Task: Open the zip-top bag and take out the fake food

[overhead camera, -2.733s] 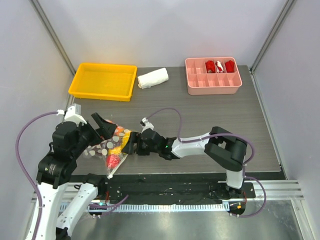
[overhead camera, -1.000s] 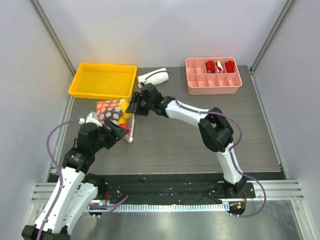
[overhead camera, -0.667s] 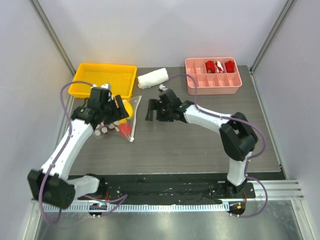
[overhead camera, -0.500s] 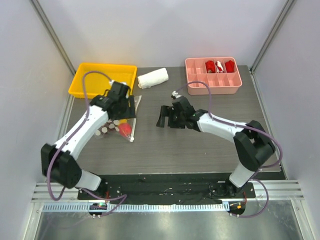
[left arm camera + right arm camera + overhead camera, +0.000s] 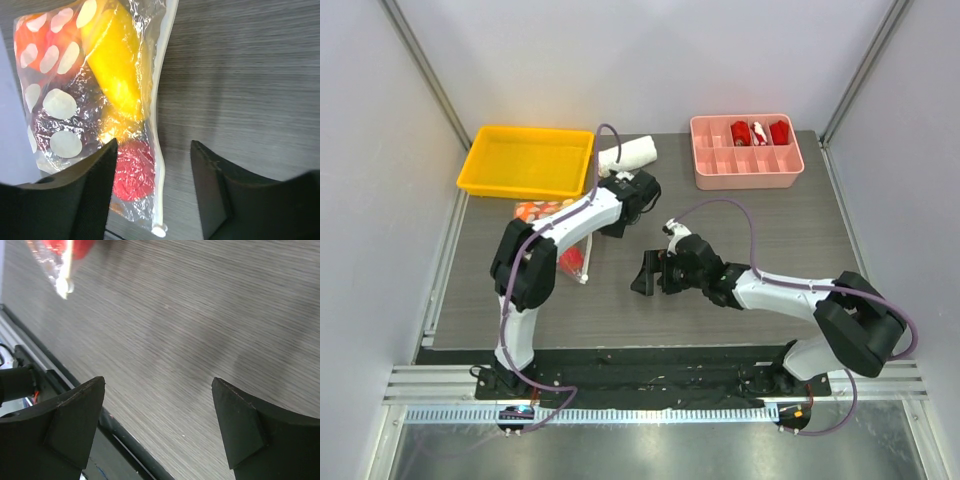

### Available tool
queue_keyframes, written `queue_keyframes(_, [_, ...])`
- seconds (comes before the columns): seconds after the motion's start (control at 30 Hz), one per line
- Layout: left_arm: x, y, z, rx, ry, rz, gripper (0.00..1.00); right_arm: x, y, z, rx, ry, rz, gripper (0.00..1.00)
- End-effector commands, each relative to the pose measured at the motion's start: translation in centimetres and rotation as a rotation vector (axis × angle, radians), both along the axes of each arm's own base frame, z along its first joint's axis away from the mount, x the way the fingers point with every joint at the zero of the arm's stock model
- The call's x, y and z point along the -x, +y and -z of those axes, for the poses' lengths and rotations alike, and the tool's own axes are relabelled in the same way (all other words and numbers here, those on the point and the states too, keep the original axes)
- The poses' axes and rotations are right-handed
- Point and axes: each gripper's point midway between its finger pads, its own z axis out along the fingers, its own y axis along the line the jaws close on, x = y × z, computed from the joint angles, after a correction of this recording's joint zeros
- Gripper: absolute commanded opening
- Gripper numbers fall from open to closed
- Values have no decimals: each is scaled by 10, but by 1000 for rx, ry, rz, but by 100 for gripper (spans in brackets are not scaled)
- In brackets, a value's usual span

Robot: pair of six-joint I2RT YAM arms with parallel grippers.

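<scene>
The zip-top bag lies flat on the table left of centre, clear with pale dots. In the left wrist view the bag holds the fake food: a yellow piece, an orange-red one and a red one. Its white zip strip runs down the right edge. My left gripper hovers open over that zip edge, gripping nothing. My right gripper stands open over bare table to the right of the bag, whose zip end shows at top left.
A yellow tray sits at the back left. Beside it lies a rolled white cloth. A pink divided tray with red items stands at the back right. The table's near edge and rail are close below the right gripper.
The bag shifted toward the back of the table. My right gripper opened and drew away to the right. My left arm swung over to the bag's right side.
</scene>
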Motion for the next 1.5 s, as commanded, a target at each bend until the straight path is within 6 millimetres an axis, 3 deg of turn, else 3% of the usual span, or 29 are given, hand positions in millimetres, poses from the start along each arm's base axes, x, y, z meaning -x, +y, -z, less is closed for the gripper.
queue_keyframes(0.0, [-6,17,-6,-145,-56,-40,56,-7,18,-30,-111,-124,-17,93])
queue_keyframes(0.07, [-6,18,6,-165,-37,-48,54,-2,20,-27,-122,-129,-21,93])
queue_keyframes(0.13, [-6,17,15,-169,-22,-52,45,1,20,-22,-125,-131,-22,93])
queue_keyframes(0.23, [-7,15,13,-151,-26,-51,18,9,29,-20,-149,-154,-58,93])
queue_keyframes(0.27, [-8,15,9,-138,-33,-52,1,10,32,-18,-144,-171,-79,93])
queue_keyframes(0.37, [-9,17,-9,-33,-69,-84,0,13,41,-16,-130,-200,-119,93])
queue_keyframes(0.5, [-1,38,-45,52,-180,-196,0,12,52,-16,-120,-241,-158,93])
queue_keyframes(0.63, [21,52,-87,283,-286,-352,0,13,70,-34,-145,-327,-190,94])
queue_keyframes(0.73, [34,50,-100,454,-321,-464,0,10,78,-46,-125,-472,-179,95])
queue_keyframes(0.77, [40,50,-110,527,-344,-513,0,13,86,-58,-160,-532,-174,95])
queue_keyframes(0.97, [63,37,-136,845,-351,-624,0,11,94,-78,-176,-682,-170,95])
queue_keyframes(1.1, [78,32,-132,991,-339,-737,0,12,81,-91,-137,-766,-105,94])
queue_keyframes(1.13, [81,31,-133,1022,-341,-752,0,6,68,-88,-100,-780,-42,94])
queue_keyframes(1.2, [86,26,-140,1129,-346,-775,0,3,57,-104,-134,-826,15,93])
queue_keyframes(1.23, [91,25,-125,1154,-328,-828,0,5,52,-101,-131,-832,16,93])
queue_keyframes(1.33, [93,16,-126,1302,-332,-876,1,11,59,-112,-174,-876,-26,88])
queue_keyframes(1.47, [98,19,-136,1341,-346,-889,0,16,72,-119,-224,-894,-69,84])
